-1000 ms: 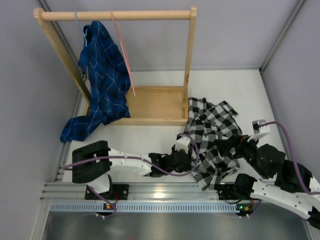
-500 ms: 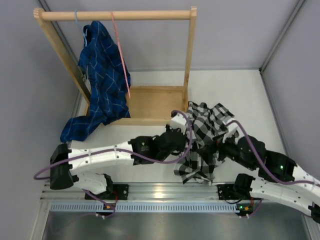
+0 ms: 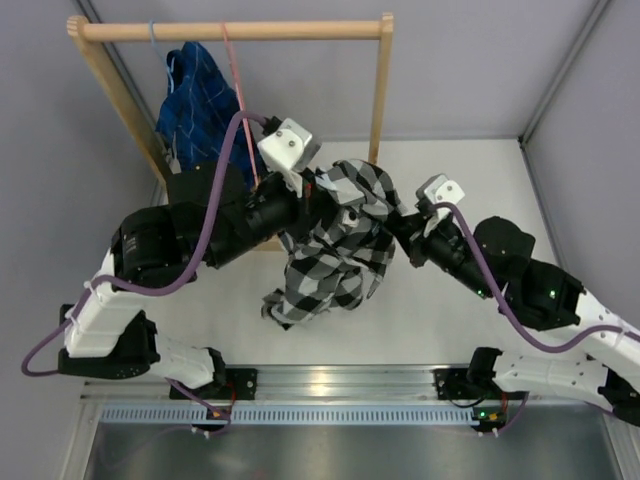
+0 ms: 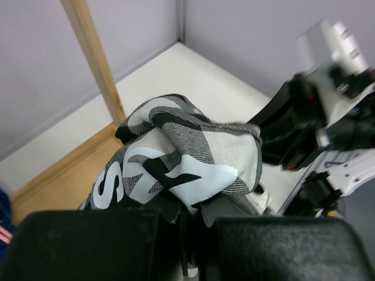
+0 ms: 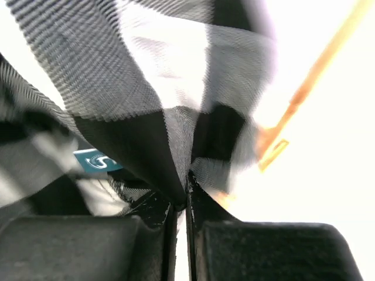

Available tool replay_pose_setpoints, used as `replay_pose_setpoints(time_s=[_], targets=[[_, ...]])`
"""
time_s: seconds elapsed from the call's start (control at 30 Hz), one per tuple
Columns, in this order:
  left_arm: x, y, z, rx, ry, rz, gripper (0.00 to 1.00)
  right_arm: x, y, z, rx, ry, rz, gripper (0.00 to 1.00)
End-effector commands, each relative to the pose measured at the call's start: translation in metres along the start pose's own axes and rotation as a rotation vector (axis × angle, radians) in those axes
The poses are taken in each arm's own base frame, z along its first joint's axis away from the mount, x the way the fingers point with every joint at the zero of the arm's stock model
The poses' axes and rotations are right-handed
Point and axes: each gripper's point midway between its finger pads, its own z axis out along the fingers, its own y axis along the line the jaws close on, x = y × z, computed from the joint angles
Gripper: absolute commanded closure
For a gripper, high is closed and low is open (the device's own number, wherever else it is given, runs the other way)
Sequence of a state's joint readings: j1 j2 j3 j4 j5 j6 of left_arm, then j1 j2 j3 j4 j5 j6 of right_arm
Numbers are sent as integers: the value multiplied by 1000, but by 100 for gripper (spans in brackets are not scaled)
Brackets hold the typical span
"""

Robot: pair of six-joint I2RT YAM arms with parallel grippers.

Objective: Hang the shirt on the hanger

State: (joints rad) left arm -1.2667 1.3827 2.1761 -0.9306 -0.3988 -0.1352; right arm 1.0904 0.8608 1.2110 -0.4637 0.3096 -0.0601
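Over on the left, a blue plaid shirt (image 3: pixel 192 100) hangs from the wooden rack (image 3: pixel 230 31). Just beside it hangs the hanger (image 3: pixel 240 100), a thin pink wire on the same rail, its lower part lost behind the left arm. The left gripper (image 3: pixel 318 200) has its jaws clenched on a bunch of the shirt (image 3: pixel 335 250). The shirt is held up off the table (image 3: pixel 480 180), in front of the rack and clear of the hanger. It is soft cloth in big black-and-white checks, crumpled into a drooping bundle that sags between the two arms, with one tail trailing down to the lower left. In the left wrist view the folds spill over the fingers and hide only their upper edges. The right gripper (image 3: pixel 398 235) pinches the other side, and its wrist view shows the jaws pressed together on a fold. A small blue-green tag (image 5: pixel 96 160) carries one pale character, perhaps an S, too blurred to be sure. Beyond it that view washes out to white glare, with only an orange streak showing.
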Motion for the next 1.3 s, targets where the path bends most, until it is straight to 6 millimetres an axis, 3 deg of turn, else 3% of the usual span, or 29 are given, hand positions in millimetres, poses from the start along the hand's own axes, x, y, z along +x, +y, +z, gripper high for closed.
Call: replay_pose_setpoints(time_s=[0.0,0.07,0.17,0.2,0.23,0.27,0.3,0.37,0.4,0.43,0.47,0.6,0.77,0.87,1.0,1.1,1.2,1.27], targets=[[28,17,11,-86,110,170,100,-22,-47,-24,231,-86,38,100],[48,14,23,-88,161,192,100,-24,-55,-40,259,-125,91,100],[88,7,52,-90,241,216,100,-3,-65,-54,318,-119,188,100],[102,7,63,-99,262,217,100,19,-65,-55,333,-70,194,100],[113,6,72,-100,279,206,100,27,-63,-61,328,-72,273,100],[129,9,86,-89,305,188,100,47,-52,-57,287,-27,292,100],[144,10,99,-85,335,176,100,64,-46,-59,262,28,299,95],[165,17,117,-34,388,100,100,79,-37,-66,225,55,372,40],[170,14,126,12,397,71,100,86,-31,-68,194,72,379,20],[185,12,136,59,436,60,100,83,-31,-76,171,54,369,10],[192,0,138,175,467,30,100,79,-29,-80,142,38,356,10],[222,-27,143,369,551,40,100,63,-35,-90,125,-3,273,10],[232,-44,130,511,569,57,100,81,-39,-66,177,122,109,5],[232,-37,128,468,566,59,100,92,-41,-59,200,163,82,6],[231,-15,131,339,556,83,100,104,-20,-54,98,176,102,11],[234,-16,127,347,570,42,100,119,-14,-52,71,202,96,15],[233,-26,124,406,559,28,100,134,-23,-47,139,244,65,21],[226,-27,121,412,531,30,100,135,-39,-43,242,249,57,35]])
